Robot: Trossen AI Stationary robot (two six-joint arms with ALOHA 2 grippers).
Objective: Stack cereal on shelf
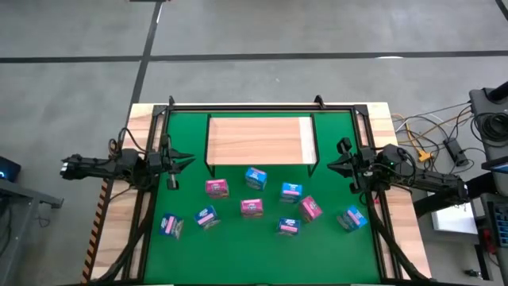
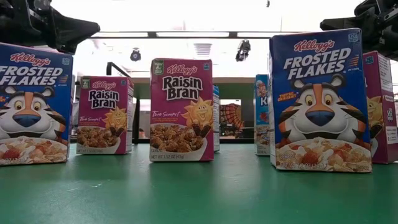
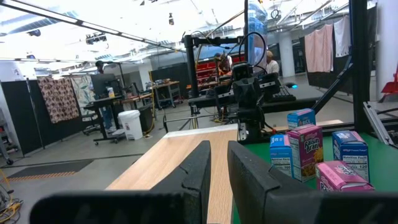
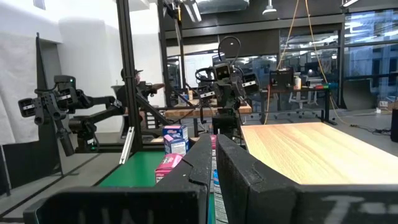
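Observation:
The shelf [image 1: 258, 141], a light-wood board in a thin black frame, lies at the far middle of the green mat. Nine small cereal boxes stand upright on the mat nearer than it: light blue [image 1: 255, 177] [image 1: 291, 191] [image 1: 352, 218], pink [image 1: 217, 188] [image 1: 252, 207] [image 1: 310, 208], dark blue [image 1: 171, 226] [image 1: 207, 217] [image 1: 288, 226]. My left gripper [image 1: 184, 161] hovers by the shelf's left end, shut and empty; its fingers [image 3: 202, 168] point level across the board. My right gripper [image 1: 333, 165] hovers by the shelf's right end, shut and empty [image 4: 214, 140].
A black metal frame [image 1: 262, 106] runs round the mat's far and side edges. The low view shows Frosted Flakes [image 2: 320, 99] and Raisin Bran [image 2: 181, 109] boxes close to the near edge. Cables and gear [image 1: 444, 147] lie right of the table. People stand far off in the room [image 3: 270, 62].

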